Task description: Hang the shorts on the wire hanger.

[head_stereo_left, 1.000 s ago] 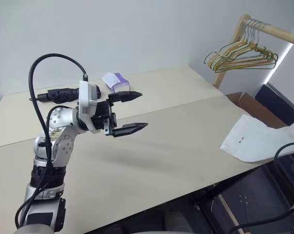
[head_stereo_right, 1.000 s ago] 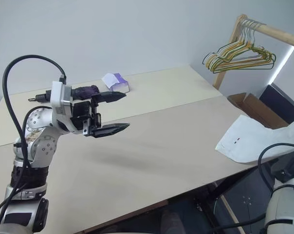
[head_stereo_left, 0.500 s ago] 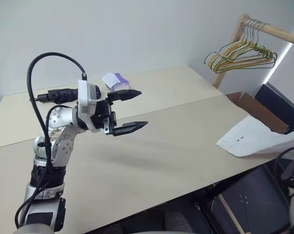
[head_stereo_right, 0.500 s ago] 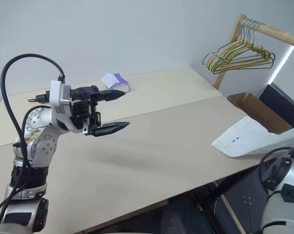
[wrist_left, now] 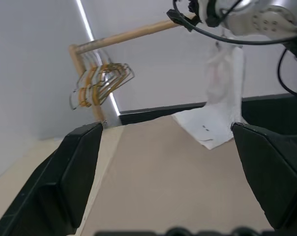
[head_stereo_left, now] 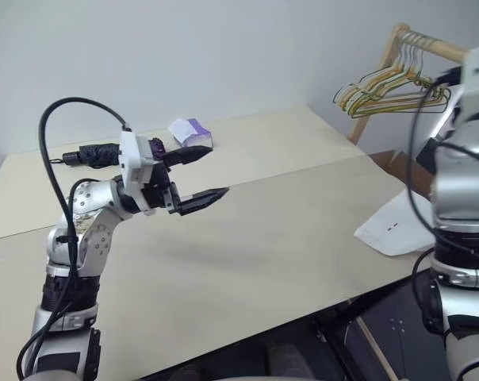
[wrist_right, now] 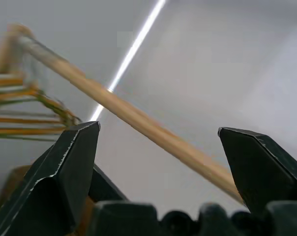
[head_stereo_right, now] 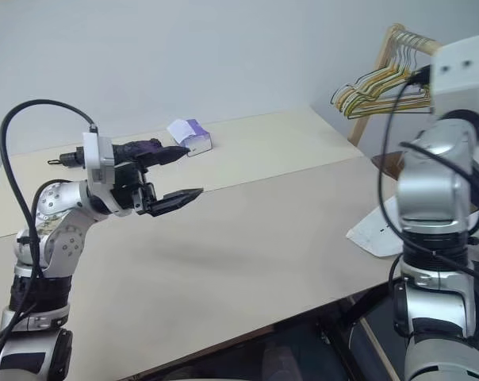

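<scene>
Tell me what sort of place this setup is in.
Probably a plain indoor test or lab room set up for laundry handling. A wooden rail carries a bunch of wire hangers, white shorts lie at the edge of a beige table, and the walls are bare.

1 shorts (head_stereo_left: 392,228), 1 tissue box (head_stereo_left: 189,132), 1 umbrella (head_stereo_left: 95,153), 1 bunch of hangers (head_stereo_left: 390,89).
</scene>
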